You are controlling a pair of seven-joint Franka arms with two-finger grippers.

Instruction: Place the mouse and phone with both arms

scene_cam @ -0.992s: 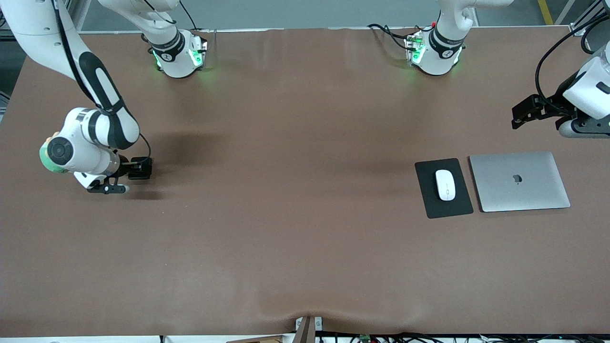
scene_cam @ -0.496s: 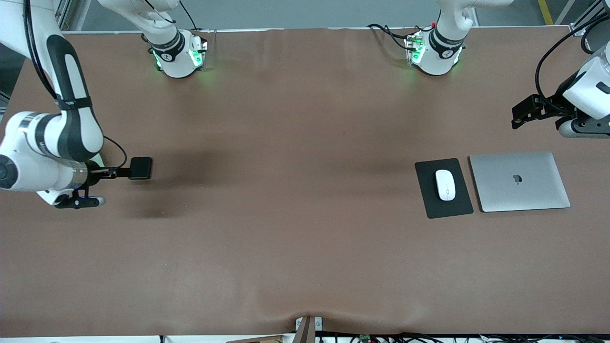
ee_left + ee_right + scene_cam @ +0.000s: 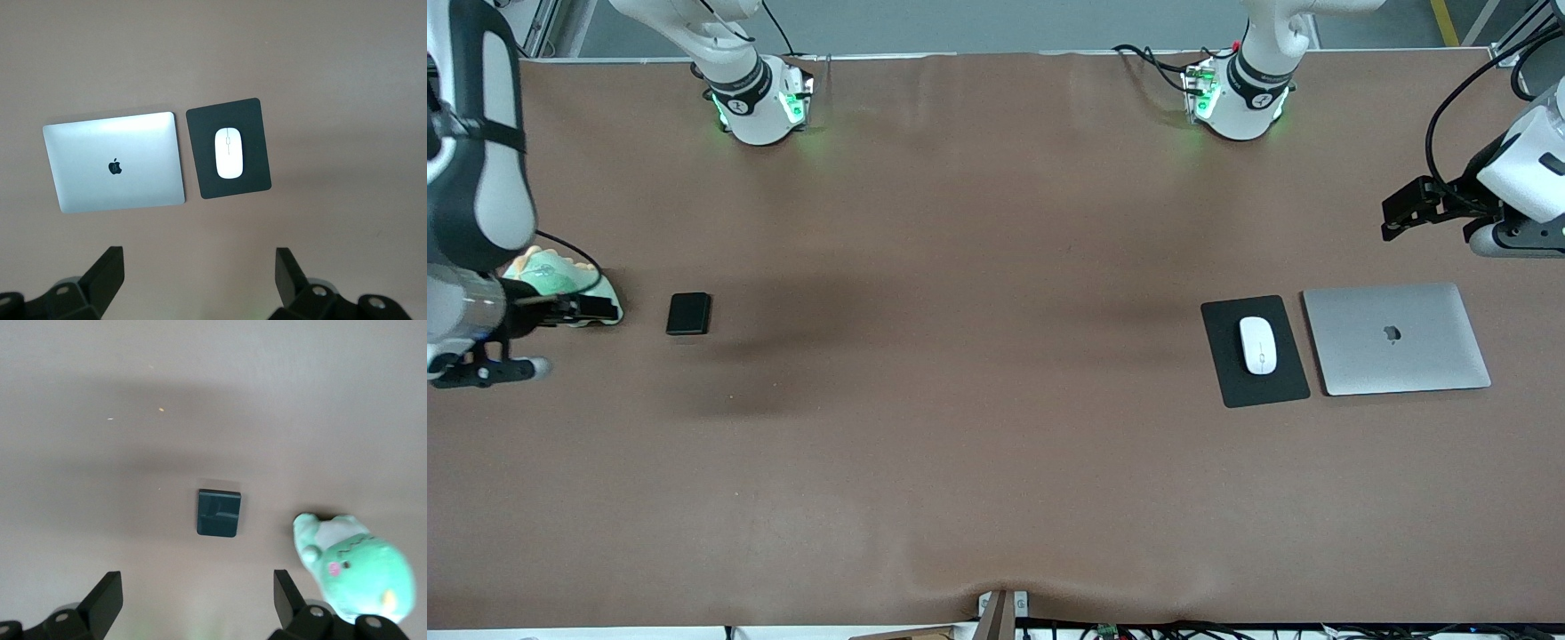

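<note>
The black phone (image 3: 688, 313) (image 3: 219, 513) lies flat on the brown table toward the right arm's end, with nothing touching it. My right gripper (image 3: 598, 308) (image 3: 196, 575) hangs open and empty in the air beside the phone, clear of it. At the left arm's end the white mouse (image 3: 1257, 345) (image 3: 229, 153) rests on a flat black pad (image 3: 1232, 382) (image 3: 257, 120). My left gripper (image 3: 1403, 209) (image 3: 198, 252) is also open and empty, held up over the table's edge region, apart from the mouse.
A closed silver laptop (image 3: 1396, 338) (image 3: 113, 167) lies next to the black pad, toward the left arm's end. A green plush toy (image 3: 547, 274) (image 3: 353, 567) sits by the phone, toward the right arm's end. Both arm bases (image 3: 760, 102) (image 3: 1236, 98) glow green.
My right arm has drawn back from the phone toward its end of the table, uncovering the plush toy. The phone stays where it lay. The left arm has not moved.
</note>
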